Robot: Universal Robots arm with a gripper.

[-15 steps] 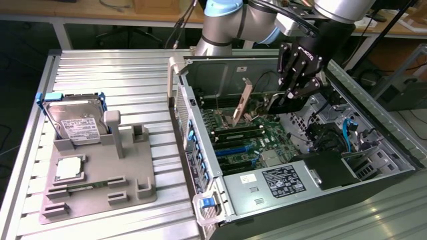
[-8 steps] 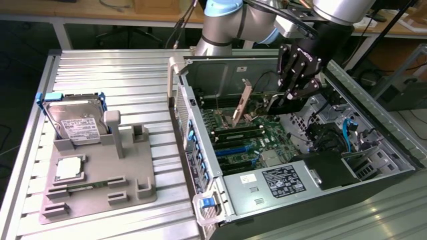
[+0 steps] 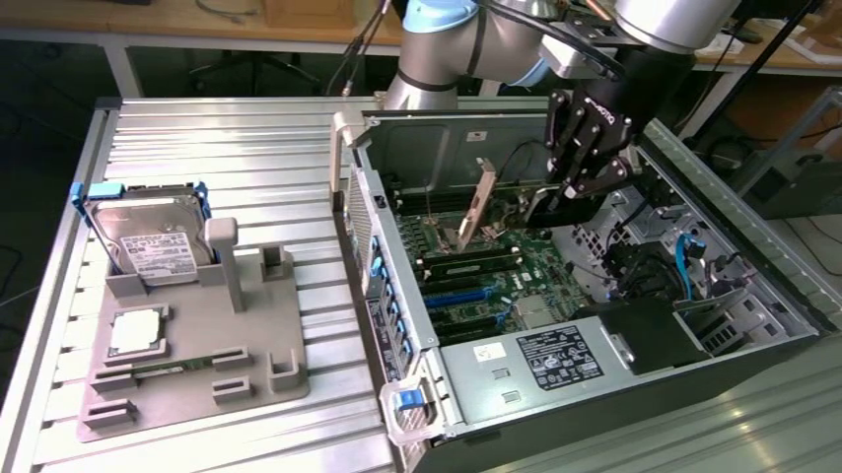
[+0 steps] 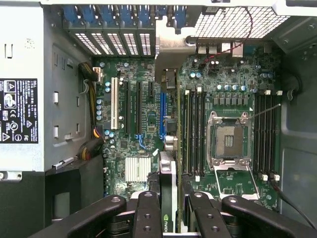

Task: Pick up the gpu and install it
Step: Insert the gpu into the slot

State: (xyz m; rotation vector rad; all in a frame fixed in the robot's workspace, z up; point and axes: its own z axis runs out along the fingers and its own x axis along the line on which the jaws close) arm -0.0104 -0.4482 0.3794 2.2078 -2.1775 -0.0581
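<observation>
Ribbed grey metal tabletop (image 3: 237, 138) carries an open black and silver computer case (image 3: 776, 345) lying on its side at the exterior view's right. A grey plastic parts holder (image 3: 250, 355) with a silver hard drive in a blue frame (image 3: 152, 236) sits at that view's left.

The black multi-fingered pincer (image 3: 569, 202) reaches into the case in the upper right of the exterior view. It is partly closed, with its fingers (image 4: 148, 213) clamped on either face of the gpu (image 3: 484, 202). This is a thin flat expansion card, dark along its body, with a silver metal bracket (image 4: 171, 49) at the end nearest the case's rear wall.

The wrist view shows the card (image 4: 167, 183) edge-on, narrow and upright between the fingers, with a small green logo on its top edge. Its fan face cannot be seen. It hangs above the green motherboard (image 4: 148, 79), close to the long blue slot (image 4: 162, 116) and just beside the bank of black memory slots (image 4: 193, 131). Whether it sits squarely over the blue slot I cannot tell.

The likeliest trouble is misalignment:
- **Off the slot:** if the card comes down slightly to one side, its contact edge would land on the board or the memory latches, and pressure there could bend or scratch something.
- **Bracket:** it could catch on the rear slot openings and tip the card.
- **Wire:** a thin red and black wire (image 4: 237, 44) runs near the bracket and might snag.
- **Grip:** the hold is on slim flat faces, so any sideways push could twist the card in the fingers.
</observation>
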